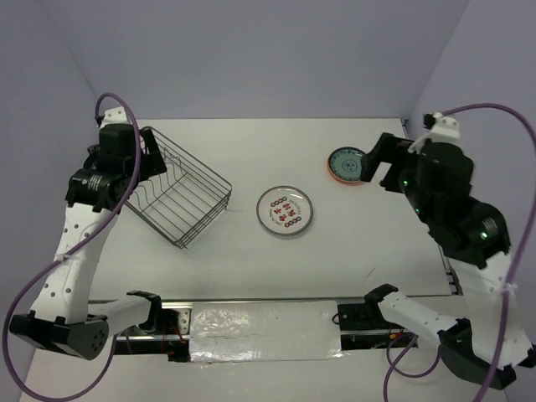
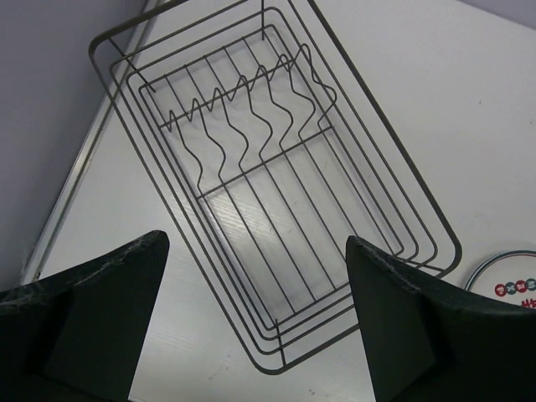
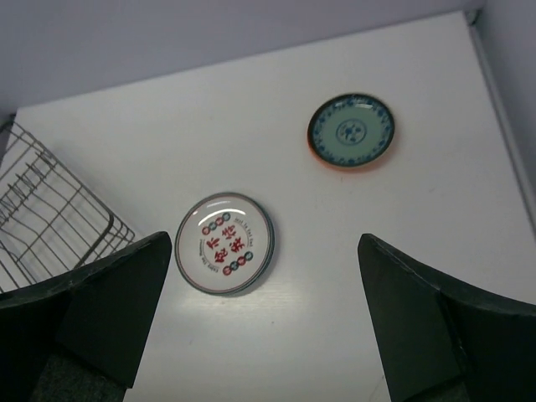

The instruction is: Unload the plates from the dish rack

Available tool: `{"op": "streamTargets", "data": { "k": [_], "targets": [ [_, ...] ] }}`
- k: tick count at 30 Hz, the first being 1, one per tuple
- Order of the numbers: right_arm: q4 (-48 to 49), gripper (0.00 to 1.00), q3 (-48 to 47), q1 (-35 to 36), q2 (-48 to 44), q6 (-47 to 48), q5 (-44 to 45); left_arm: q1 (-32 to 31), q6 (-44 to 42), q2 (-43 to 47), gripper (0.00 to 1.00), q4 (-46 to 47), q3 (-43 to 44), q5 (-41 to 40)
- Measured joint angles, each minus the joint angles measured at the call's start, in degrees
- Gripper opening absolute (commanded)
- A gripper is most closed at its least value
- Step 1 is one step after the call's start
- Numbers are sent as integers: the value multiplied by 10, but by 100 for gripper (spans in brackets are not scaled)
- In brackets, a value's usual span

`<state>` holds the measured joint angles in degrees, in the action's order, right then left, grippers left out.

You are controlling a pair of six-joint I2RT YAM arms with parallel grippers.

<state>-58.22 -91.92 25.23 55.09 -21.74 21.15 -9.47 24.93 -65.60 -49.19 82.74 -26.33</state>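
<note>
The dish rack (image 1: 180, 197) is a dark wire basket lying at an angle on the left of the table, and no plate shows in it (image 2: 276, 193). Two plates lie flat on the table. The white one with red motifs (image 1: 285, 210) (image 3: 224, 243) is at the middle. The orange one with a teal centre (image 1: 346, 165) (image 3: 352, 131) is at the far right. My left gripper (image 1: 149, 157) (image 2: 255, 276) hangs open over the rack's far left end, holding nothing. My right gripper (image 1: 374, 163) (image 3: 265, 276) is open and empty, just right of the orange plate and raised above the table.
A corner of the rack (image 3: 42, 218) shows at the left of the right wrist view. The rim of the white plate (image 2: 511, 285) peeks in at the lower right of the left wrist view. Purple cables loop beside both arms. Walls close the table at the back and sides.
</note>
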Motion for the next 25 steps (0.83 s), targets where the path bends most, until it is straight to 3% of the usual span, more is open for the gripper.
{"op": "streamTargets", "data": {
  "k": [7,16,25],
  "targets": [
    [-75,100,-86,0,-64,38,54,0,25,56,99,-18,-3,-30],
    [-137,100,-105,0,-87,47,65,-9,20,93,99,-30,-71,-61],
    [-139,100,-89,0,-90,44,66,-28,19,92,100,-35,-75,-96]
  ]
}}
